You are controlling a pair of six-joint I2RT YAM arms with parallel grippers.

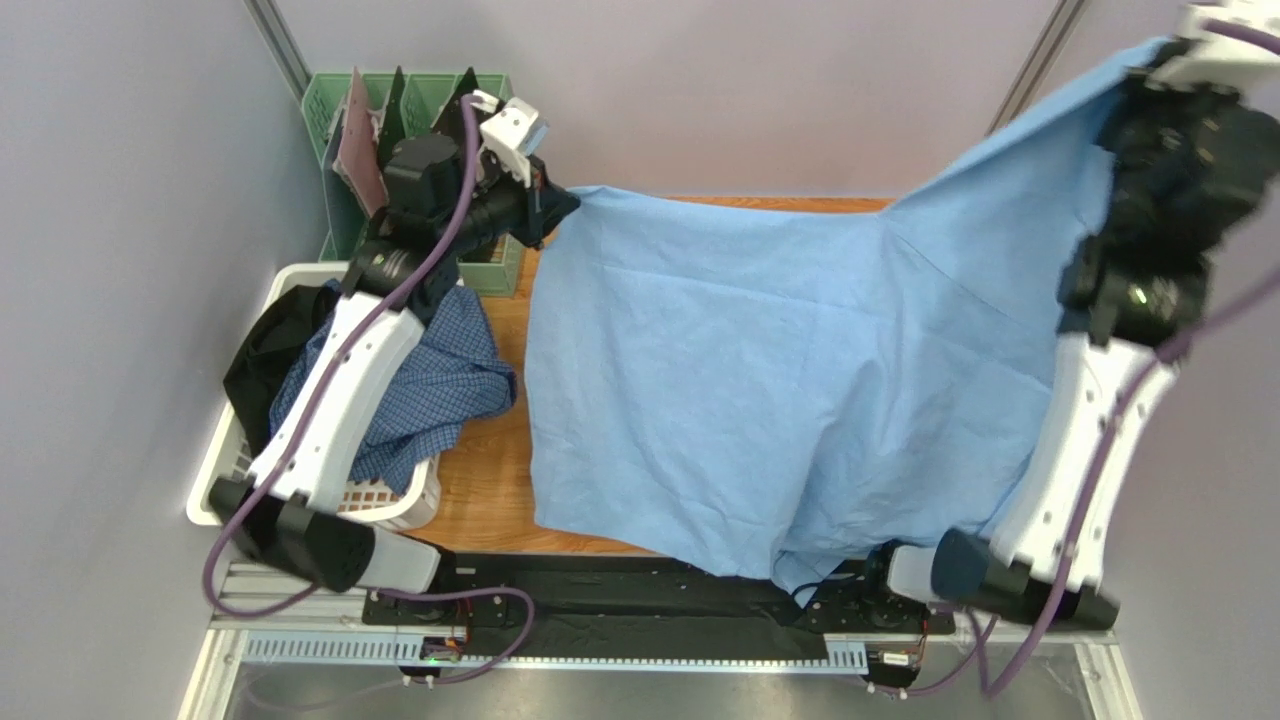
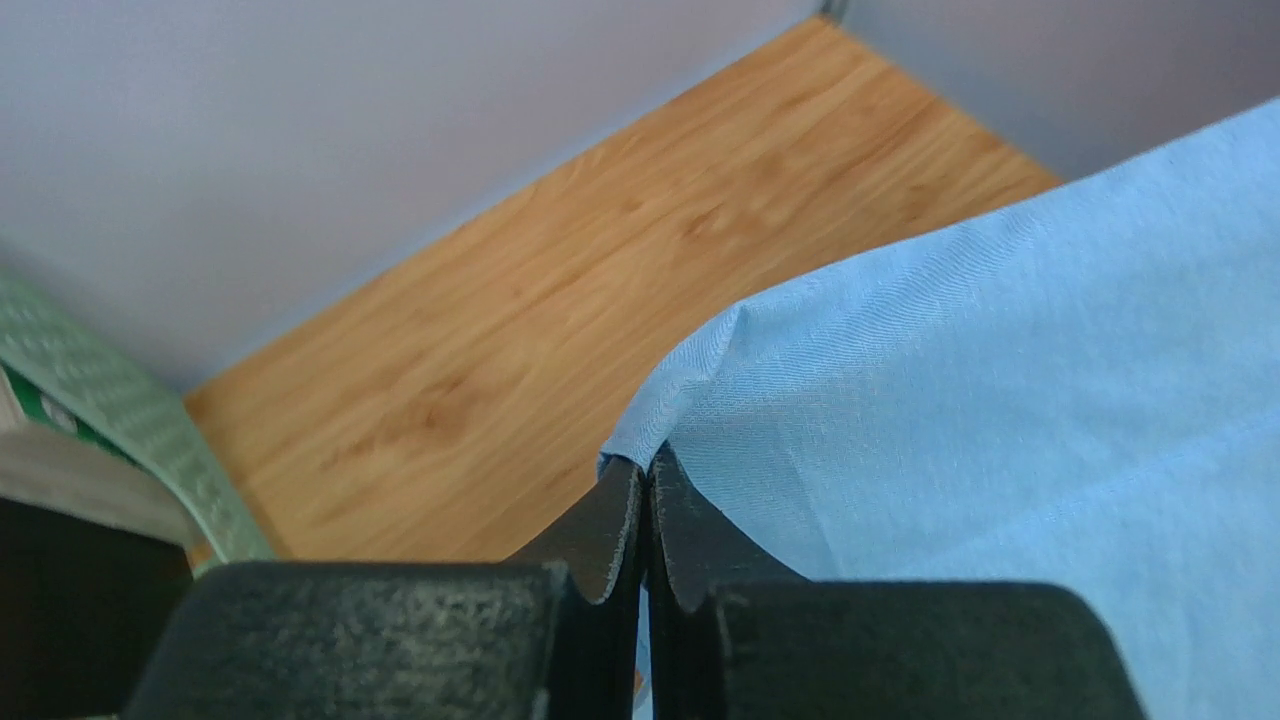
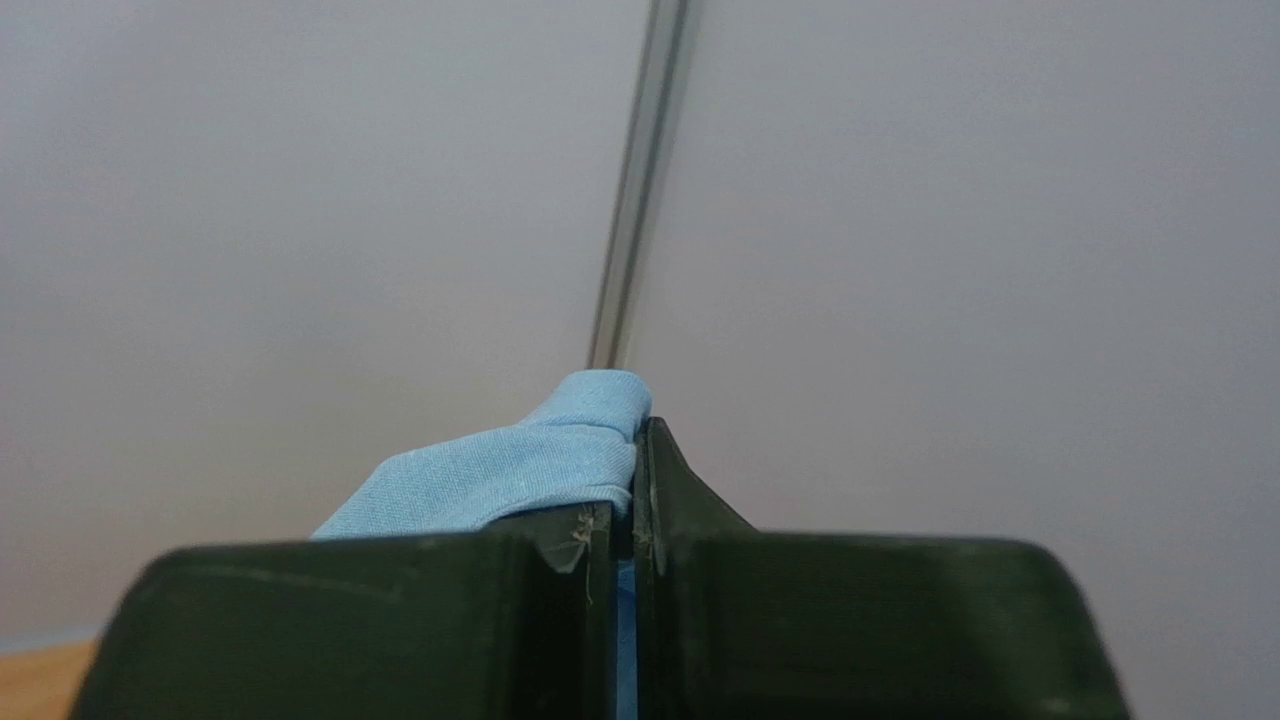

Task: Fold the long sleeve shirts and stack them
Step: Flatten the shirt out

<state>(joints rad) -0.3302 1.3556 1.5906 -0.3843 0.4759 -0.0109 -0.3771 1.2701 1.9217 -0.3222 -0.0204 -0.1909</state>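
Observation:
The plain light blue shirt (image 1: 781, 360) hangs spread between my two grippers above the wooden table (image 1: 481, 495). My left gripper (image 1: 559, 203) is shut on its far left corner; the left wrist view shows the cloth (image 2: 992, 405) pinched at the closed fingertips of the left gripper (image 2: 648, 477). My right gripper (image 1: 1150, 75) is raised high at the far right, shut on the other corner; the right wrist view shows a fold of blue cloth (image 3: 511, 465) clamped in the right gripper (image 3: 631, 450). The blue-and-white checked shirt (image 1: 428, 383) lies bunched in the white basket (image 1: 226, 480) at left.
A green slotted bin (image 1: 338, 105) holding dark items stands at the far left behind the left arm. A black garment (image 1: 271, 353) also lies in the white basket. Grey walls close in on the left, back and right. The shirt's lower hem drapes over the near table edge.

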